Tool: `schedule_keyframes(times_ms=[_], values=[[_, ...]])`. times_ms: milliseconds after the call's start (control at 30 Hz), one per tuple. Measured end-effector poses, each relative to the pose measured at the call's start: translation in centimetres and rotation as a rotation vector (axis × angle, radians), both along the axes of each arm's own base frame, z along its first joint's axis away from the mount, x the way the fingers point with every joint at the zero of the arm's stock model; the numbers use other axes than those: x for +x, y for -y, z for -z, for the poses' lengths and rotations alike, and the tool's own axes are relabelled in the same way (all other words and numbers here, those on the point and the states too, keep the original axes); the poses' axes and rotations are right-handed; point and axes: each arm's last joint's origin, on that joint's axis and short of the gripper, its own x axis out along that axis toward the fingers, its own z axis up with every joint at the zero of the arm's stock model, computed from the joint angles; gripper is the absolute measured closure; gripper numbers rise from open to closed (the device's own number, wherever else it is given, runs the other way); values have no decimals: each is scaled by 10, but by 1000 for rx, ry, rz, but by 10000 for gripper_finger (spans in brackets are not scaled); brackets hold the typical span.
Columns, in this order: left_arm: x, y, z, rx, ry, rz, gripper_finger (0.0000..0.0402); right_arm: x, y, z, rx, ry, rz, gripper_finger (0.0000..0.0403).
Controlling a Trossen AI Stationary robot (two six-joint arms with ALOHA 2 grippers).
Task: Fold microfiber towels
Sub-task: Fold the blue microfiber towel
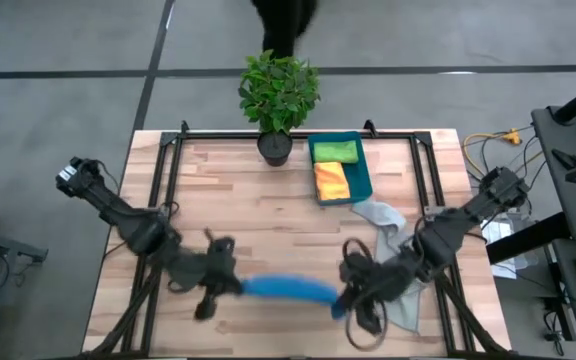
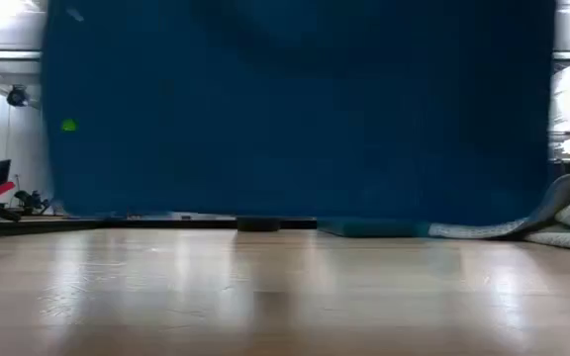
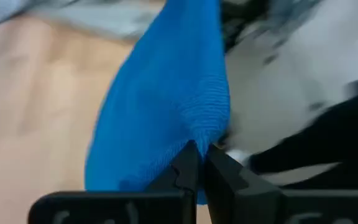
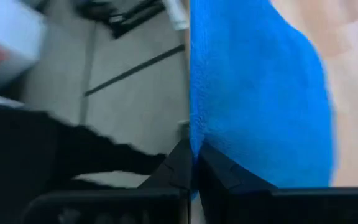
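Observation:
The blue towel (image 1: 288, 289) is stretched between my two grippers above the table's near half. In the low view it hangs like a curtain (image 2: 295, 109), its lower edge clear of the wood. My left gripper (image 1: 233, 284) is shut on the towel's left end and my right gripper (image 1: 342, 297) on its right end. The lime green towel (image 1: 335, 151) and the orange towel (image 1: 331, 180) lie in the teal bin (image 1: 363, 178). The pale grey towel (image 1: 393, 240) lies crumpled on the table at the right, partly under my right arm. My left gripper (image 3: 202, 152) pinches the blue towel's top edge at its left corner (image 3: 211, 138) between its two fingers, slanting down from the table's left. The cloth hangs below the fingers. My right gripper (image 4: 192, 149) pinches the top edge at the right corner (image 4: 199, 138), slanting down from the table's right; the towel hangs spread between both holds.
A potted plant (image 1: 279, 95) stands at the table's far edge, left of the bin. A black frame rail (image 1: 298, 134) runs along the far side. Bare wood (image 2: 265, 287) lies under the hanging towel.

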Motion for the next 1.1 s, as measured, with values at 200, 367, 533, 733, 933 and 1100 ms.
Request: schedule_keyframes(times_ms=[200, 367, 533, 733, 933, 1100], values=[[-2, 11, 24, 26, -51, -57, 402, 7, -1, 34, -68, -102, 4, 394], [6, -7, 75, 96, -155, -136, 402, 14, 26, 84, -110, -222, 42, 394], [9, -33, 126, 129, -212, -228, 401, 15, 63, 133, -148, -327, 137, 394], [14, -67, 162, 123, -197, -322, 401, 14, 105, 168, -169, -392, 229, 394], [18, -97, 176, 183, -166, -366, 401, 17, 137, 180, -180, -434, 302, 394], [22, -118, 180, 279, -178, -373, 398, 23, 162, 185, -180, -466, 372, 391]])
